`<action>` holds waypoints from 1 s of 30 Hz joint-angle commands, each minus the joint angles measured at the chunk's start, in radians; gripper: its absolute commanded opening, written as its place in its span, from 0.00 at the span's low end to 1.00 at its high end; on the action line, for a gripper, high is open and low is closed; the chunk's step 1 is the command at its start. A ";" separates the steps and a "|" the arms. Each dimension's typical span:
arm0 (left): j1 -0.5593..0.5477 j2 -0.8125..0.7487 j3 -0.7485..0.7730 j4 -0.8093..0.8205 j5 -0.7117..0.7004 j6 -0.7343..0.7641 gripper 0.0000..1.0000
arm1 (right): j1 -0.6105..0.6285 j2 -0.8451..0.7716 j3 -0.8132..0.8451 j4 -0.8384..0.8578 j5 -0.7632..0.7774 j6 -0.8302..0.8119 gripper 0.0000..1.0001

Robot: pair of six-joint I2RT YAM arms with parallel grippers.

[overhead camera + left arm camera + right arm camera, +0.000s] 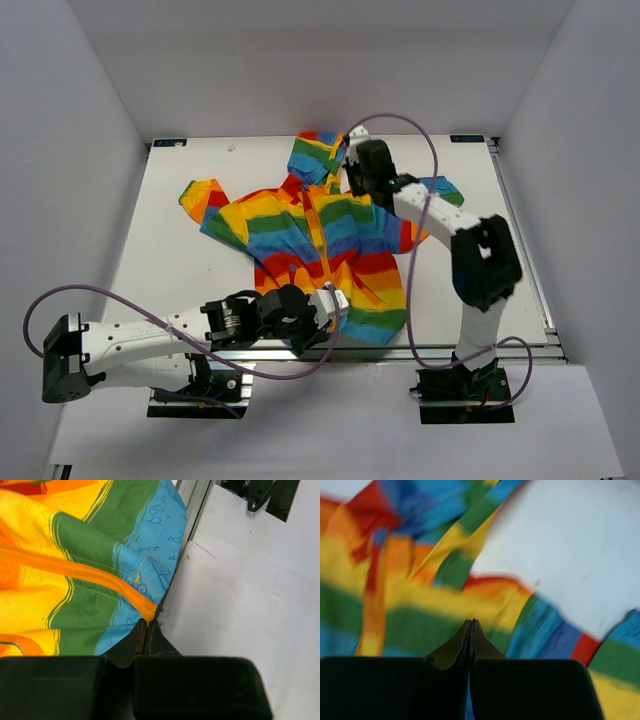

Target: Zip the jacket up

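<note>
A rainbow-striped jacket (310, 240) lies flat on the white surface (180, 270). Its long axis runs from near to far: the hood points away from the arm bases, the hem sits at the near edge, and the sleeves are spread to either side. The orange zipper band (75, 567) runs up the middle of the jacket.

The left gripper (147, 625) has its jaws pinched shut on the very bottom tip of that band, at the hem. The right gripper (352, 175) hovers at the collar beside the hood. In its blurred wrist view the jaws are pressed together, and it is not clear whether any fabric or a zip pull is caught between them.

The anchor at the hem looks the likeliest point of failure. The left jaws hold only a sliver of the band, so a tug toward the hood could pull it free. The front would then bunch instead of closing. With the collar end blurred, a missed grip on the pull is a second risk.
</note>
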 commanded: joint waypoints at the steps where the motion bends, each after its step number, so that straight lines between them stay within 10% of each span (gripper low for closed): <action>1: -0.001 -0.041 -0.024 0.024 -0.005 -0.095 0.00 | 0.015 -0.220 -0.205 0.096 -0.219 0.025 0.00; 13: -0.001 -0.044 -0.125 0.063 -0.002 -0.279 0.00 | 0.015 -0.397 -0.479 0.054 -0.616 0.115 0.00; 30: 0.000 -0.027 -0.145 0.077 -0.004 -0.346 0.00 | 0.168 -0.229 -0.355 -0.140 -0.433 0.037 0.06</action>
